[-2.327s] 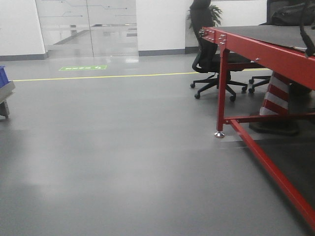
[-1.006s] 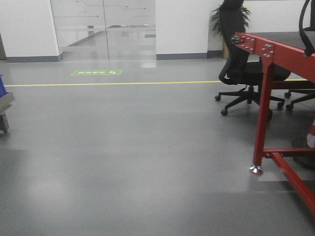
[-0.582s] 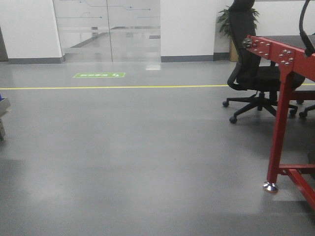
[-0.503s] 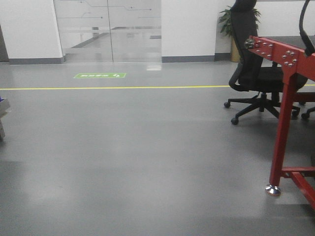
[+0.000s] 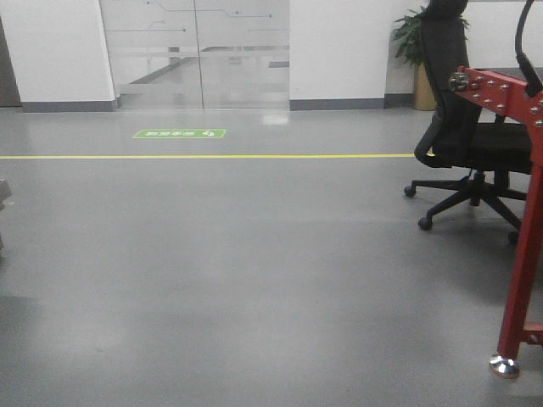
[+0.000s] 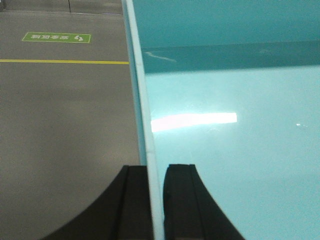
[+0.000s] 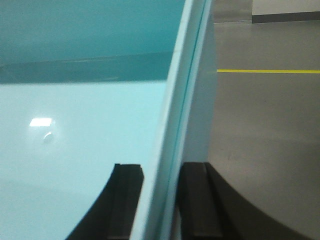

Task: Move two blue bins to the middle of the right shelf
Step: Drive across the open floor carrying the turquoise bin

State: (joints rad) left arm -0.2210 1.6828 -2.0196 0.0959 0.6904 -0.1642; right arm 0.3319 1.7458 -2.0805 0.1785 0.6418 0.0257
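Note:
A blue bin fills both wrist views. In the left wrist view its inside (image 6: 230,130) is at the right and its left wall rim (image 6: 145,125) runs up the middle. My left gripper (image 6: 156,200) is shut on that rim, one black finger (image 6: 132,205) outside and one inside. In the right wrist view the bin's inside (image 7: 80,130) is at the left. My right gripper (image 7: 159,200) is shut on its right wall rim (image 7: 177,115), one finger (image 7: 197,205) outside. Neither the bin nor the grippers show in the front view. No shelf is in view.
Grey floor lies ahead with a yellow line (image 5: 212,156) and a green floor sign (image 5: 180,133). Glass doors (image 5: 195,51) are at the back. A black office chair (image 5: 471,144) and a red table leg (image 5: 522,280) stand at the right. A grey cart edge (image 5: 3,191) is at the far left.
The front view has swung left: the red table and chair have slid toward the right edge, the cart with its blue bin has nearly left the frame at the left.

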